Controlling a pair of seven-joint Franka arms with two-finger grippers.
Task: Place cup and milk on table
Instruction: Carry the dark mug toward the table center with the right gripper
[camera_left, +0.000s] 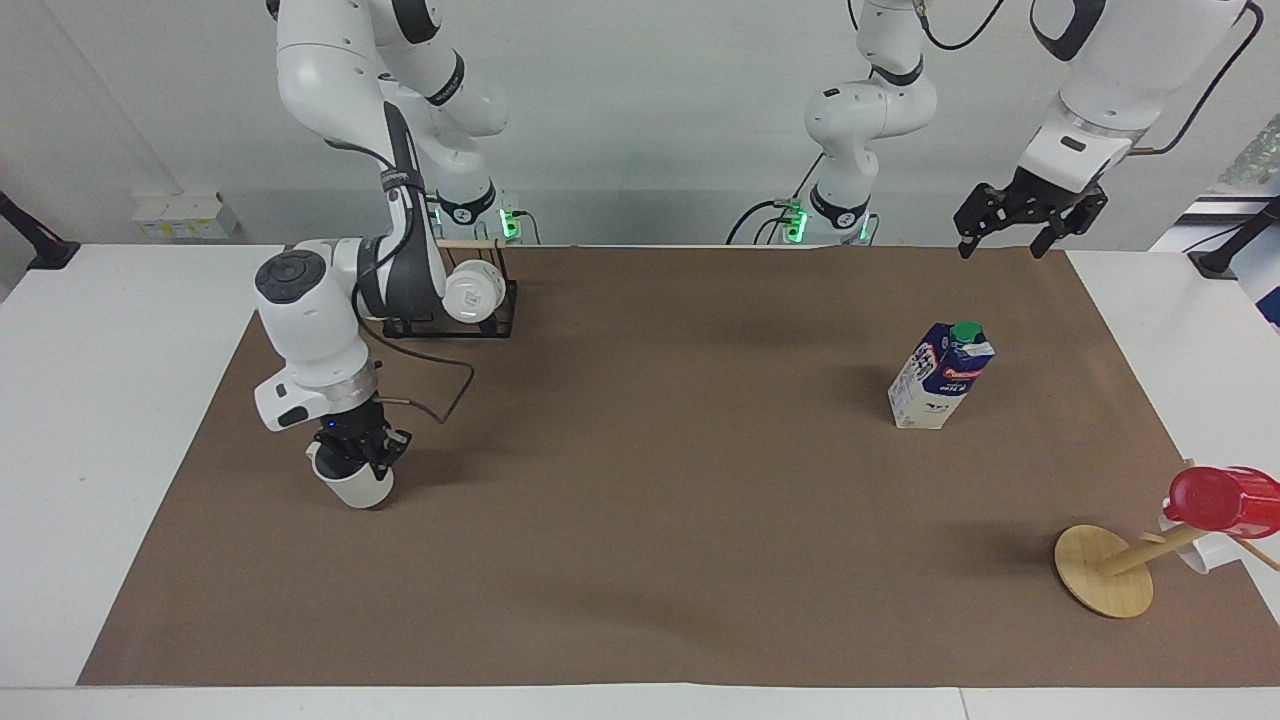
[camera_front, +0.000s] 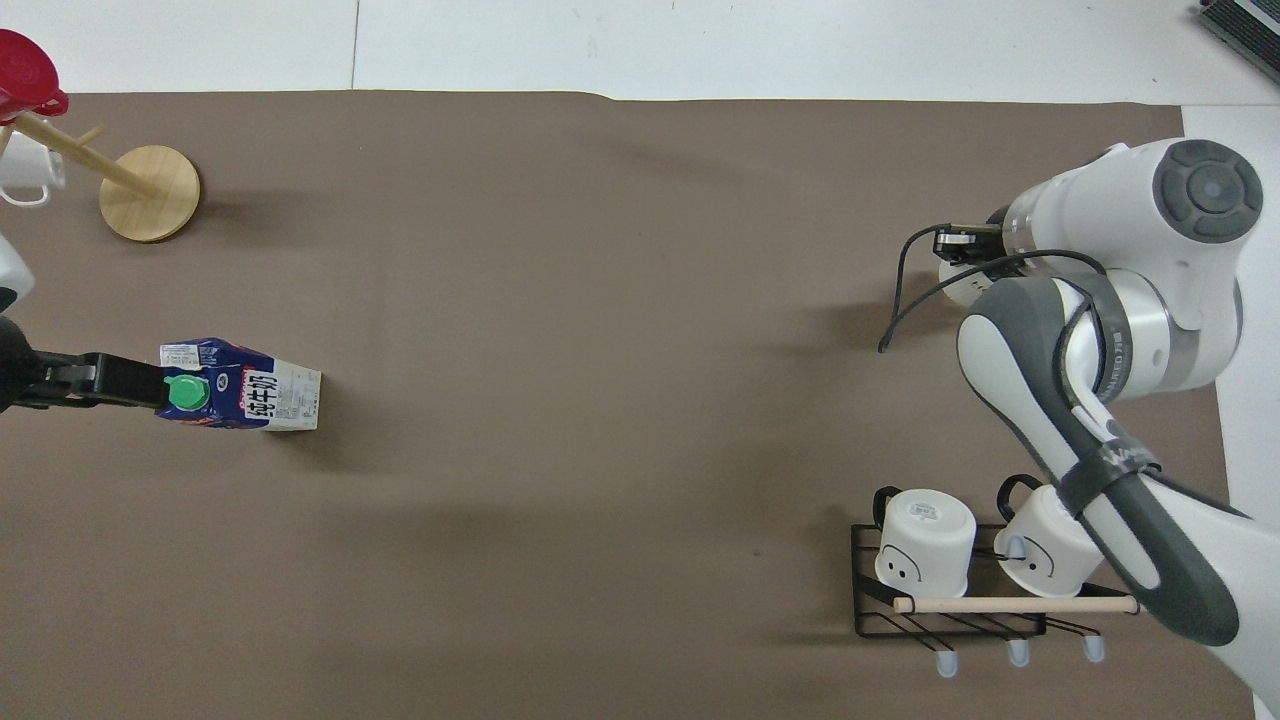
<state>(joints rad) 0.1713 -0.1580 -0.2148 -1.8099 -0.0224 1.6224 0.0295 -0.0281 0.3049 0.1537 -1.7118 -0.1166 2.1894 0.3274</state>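
The worktop (camera_left: 640, 600) carries brown paper; on it stand the milk (camera_left: 941, 376) at three o'clock, a wire rack (camera_left: 480, 318) at ten, a wooden stand (camera_left: 1103, 571) at four.

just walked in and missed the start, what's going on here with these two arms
The right gripper is shut on the pale off-white mug, holding it low over the brown paper sheet covering the table, at the right arm's end. The blue-and-white milk carton with a green cap already stands upright toward the left arm's end. The left gripper hangs open in the air, holding nothing, while that arm begins to move down.
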